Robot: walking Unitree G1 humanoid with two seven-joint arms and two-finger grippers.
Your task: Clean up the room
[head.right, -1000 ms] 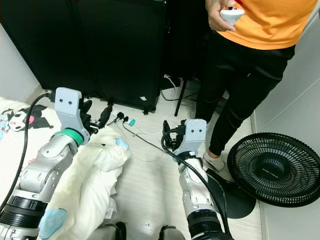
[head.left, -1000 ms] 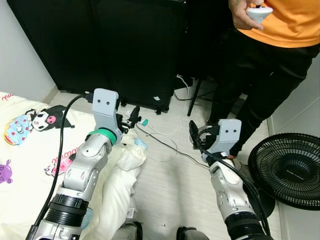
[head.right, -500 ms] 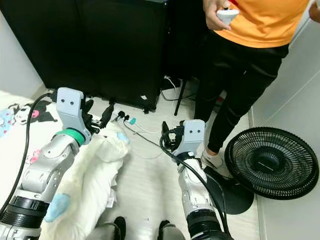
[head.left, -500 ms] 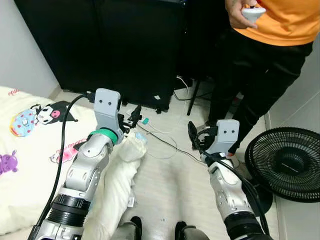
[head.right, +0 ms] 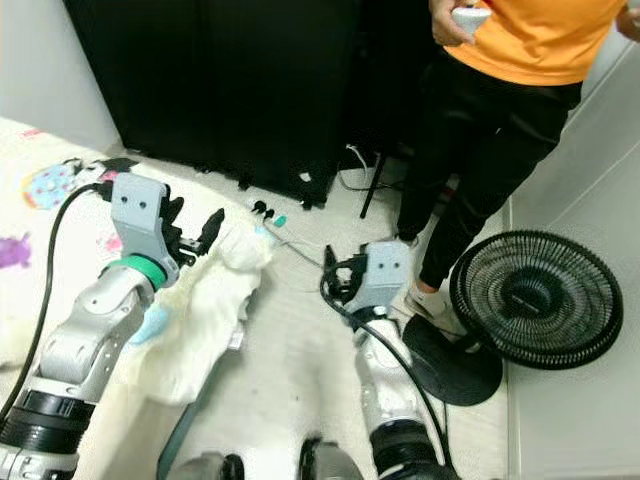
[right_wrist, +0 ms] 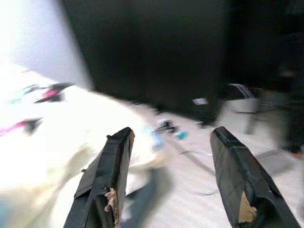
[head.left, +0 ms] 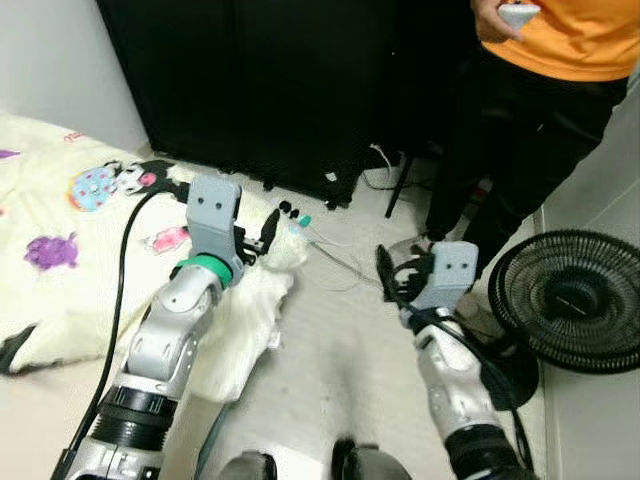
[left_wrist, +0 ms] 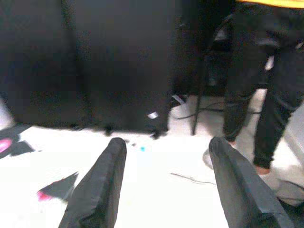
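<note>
White bedding (head.right: 205,300) lies bunched over the edge of the bed, its upper edge just beside the left gripper (head.left: 268,228), the rest trailing back under the left arm toward the robot's feet. It is part of a cream blanket (head.left: 60,260) printed with cartoon figures, spread flat to the left.

Left gripper: fingers spread, nothing between them; the left wrist view looks out past them at a black cabinet (left_wrist: 114,61) and bare floor. Right gripper (head.right: 332,282): also spread and empty, raised mid-floor, well apart from the bedding.

Step in hand, by my reading: approach and line up on the bedding. To do it well, settle the stance first, as the wrist views are blurred. Then lower the left gripper onto a thick fold near the top edge, not the thin trailing part. Keep clear of the cables (head.left: 335,262) running across the floor just beyond it.

Nearby: a person (head.right: 500,130) in an orange top holding a white controller, a black fan (head.right: 535,300) on the floor to the right.

Against a second ago: the whole view has swung left, showing more blanket; the bedding now lies flatter and more spread. Both grippers hold much the same raised pose.
</note>
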